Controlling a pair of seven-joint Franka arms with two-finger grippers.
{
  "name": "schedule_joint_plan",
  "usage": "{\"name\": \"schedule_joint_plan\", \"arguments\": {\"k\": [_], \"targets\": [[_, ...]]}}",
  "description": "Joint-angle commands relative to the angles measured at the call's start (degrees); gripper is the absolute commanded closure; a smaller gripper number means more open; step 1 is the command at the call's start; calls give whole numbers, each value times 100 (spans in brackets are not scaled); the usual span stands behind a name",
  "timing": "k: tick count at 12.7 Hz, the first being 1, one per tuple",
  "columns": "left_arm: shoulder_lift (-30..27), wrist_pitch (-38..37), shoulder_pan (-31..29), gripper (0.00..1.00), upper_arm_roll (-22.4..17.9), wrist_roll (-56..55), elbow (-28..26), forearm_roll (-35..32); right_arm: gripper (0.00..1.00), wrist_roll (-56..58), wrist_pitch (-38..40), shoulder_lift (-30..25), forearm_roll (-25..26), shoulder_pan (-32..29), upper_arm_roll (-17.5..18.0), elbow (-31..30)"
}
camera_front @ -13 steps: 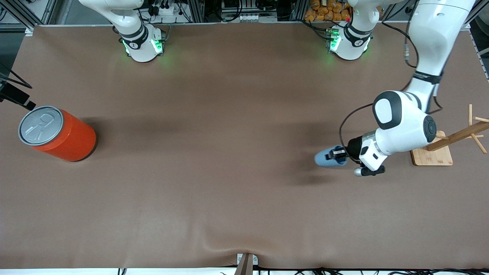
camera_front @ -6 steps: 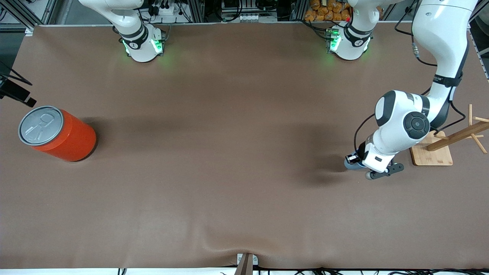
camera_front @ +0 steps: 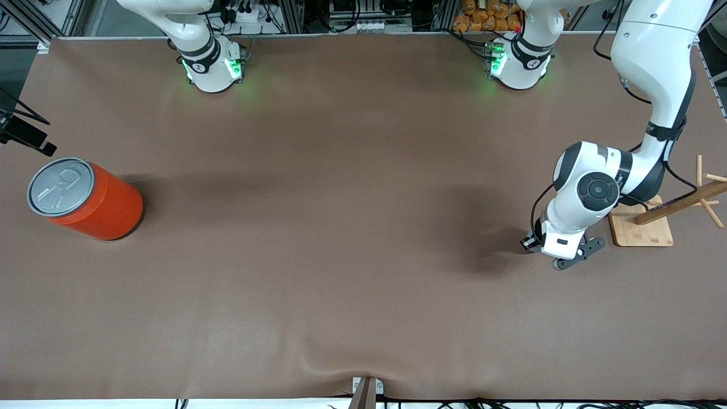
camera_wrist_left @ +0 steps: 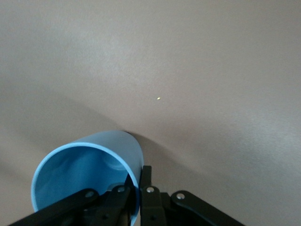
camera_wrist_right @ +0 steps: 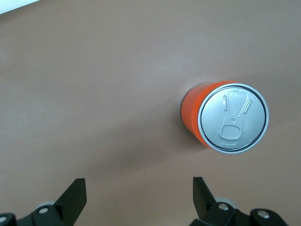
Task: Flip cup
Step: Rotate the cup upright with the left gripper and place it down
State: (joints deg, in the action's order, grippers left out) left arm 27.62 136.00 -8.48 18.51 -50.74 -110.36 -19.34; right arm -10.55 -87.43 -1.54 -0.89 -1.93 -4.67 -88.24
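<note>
- The cup [camera_wrist_left: 89, 176] is gripped by its rim in the left gripper [camera_wrist_left: 136, 190], close over the table [camera_front: 363, 227] beside the wooden rack [camera_front: 653, 218].
- The orange can [camera_front: 85, 199] is seen upright toward the right arm's end.
- The right gripper [camera_wrist_right: 138, 197] is held spread apart above the can, waiting.

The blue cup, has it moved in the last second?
Yes. The cup, pinched at its rim by the left gripper, has swung toward the wooden rack, and the wrist now hides it from the front camera.
</note>
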Motion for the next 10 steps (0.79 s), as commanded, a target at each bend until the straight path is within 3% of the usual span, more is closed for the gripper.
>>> {"name": "schedule_joint_plan", "arguments": {"k": [1, 2, 4, 7, 10], "targets": [[-45, 76, -180, 31, 48, -156, -30, 69, 0, -18, 112, 84, -51, 17, -16, 175], [-98, 33, -189, 0, 48, -147, 40, 341, 0, -18, 112, 84, -51, 17, -16, 175], [-116, -90, -250, 0, 65, -147, 233, 650, 0, 88, 130, 84, 97, 70, -7, 176], [-773, -1763, -207, 0, 118, -68, 803, 994, 0, 402, 243, 84, 160, 123, -7, 132], [-1143, -2821, -198, 0, 452, -50, 1507, 1179, 0, 536, 279, 84, 203, 123, -7, 140]]}}
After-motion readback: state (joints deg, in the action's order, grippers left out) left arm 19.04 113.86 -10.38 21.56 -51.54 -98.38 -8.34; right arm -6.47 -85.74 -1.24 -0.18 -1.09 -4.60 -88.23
